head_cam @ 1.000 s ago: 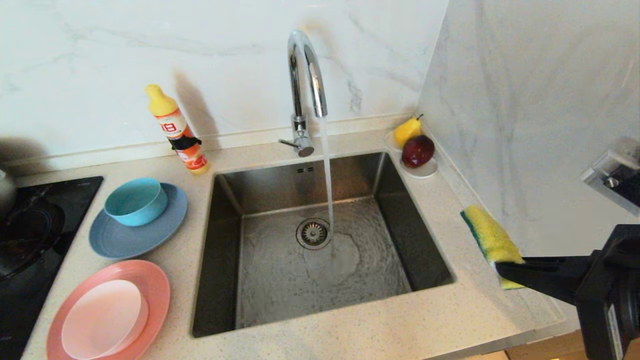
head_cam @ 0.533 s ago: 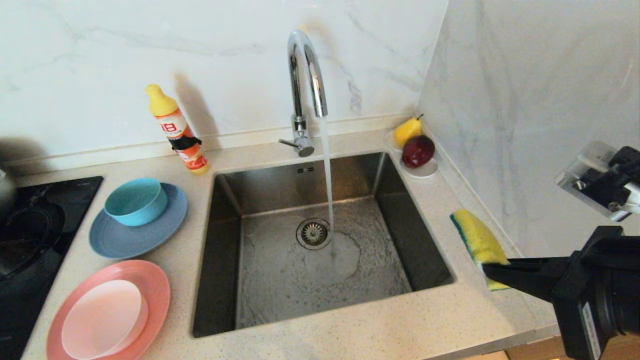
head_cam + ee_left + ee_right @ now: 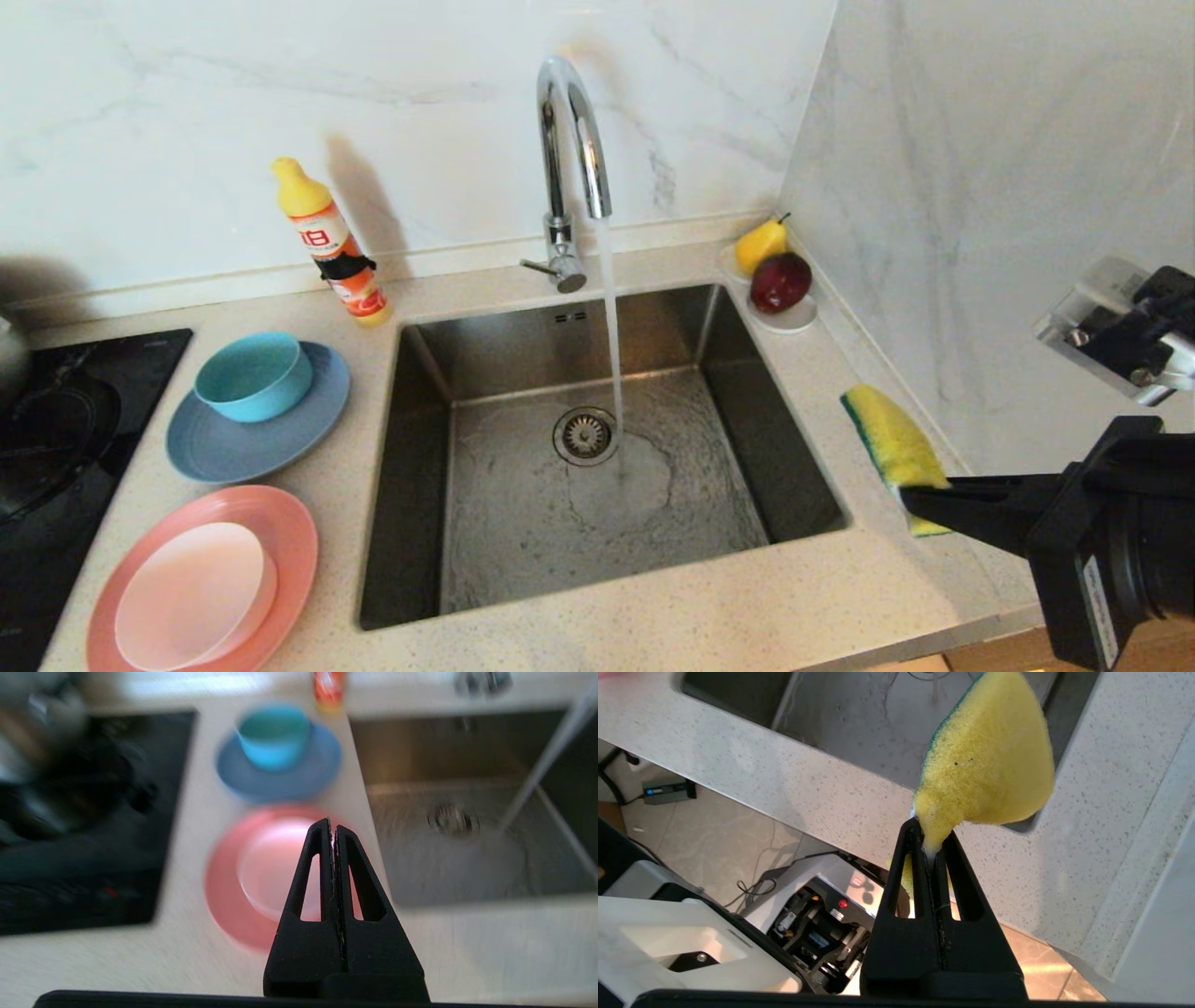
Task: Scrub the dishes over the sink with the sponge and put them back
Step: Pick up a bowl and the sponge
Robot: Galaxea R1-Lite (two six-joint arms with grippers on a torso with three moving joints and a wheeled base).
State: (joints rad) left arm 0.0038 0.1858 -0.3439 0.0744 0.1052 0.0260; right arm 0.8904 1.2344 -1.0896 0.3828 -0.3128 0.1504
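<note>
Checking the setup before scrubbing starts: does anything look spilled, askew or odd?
Nothing spilled or broken. The tap is running into the empty sink while all dishes sit on the counter, and the right gripper pinches the sponge by its narrow tail only.

- Sink (image 3: pixel 747 411): brushed stainless steel, dull sheen, wet floor.
- Tap (image 3: pixel 571 121): polished chrome, mirror-bright.
- Worktop (image 3: pixel 709 616): pale speckled stone, smooth, matt.
- Wall panels (image 3: pixel 420 103): white veined marble, glossy.
- Sponge (image 3: pixel 894 443): porous yellow foam with a coarse green scouring layer.
- Right gripper (image 3: pixel 932 842): matt black plastic, as is the left gripper (image 3: pixel 332 826).
- Plates and bowls (image 3: pixel 219 439): smooth, satin finish.
- Hob (image 3: pixel 56 420): glossy black glass.
</note>
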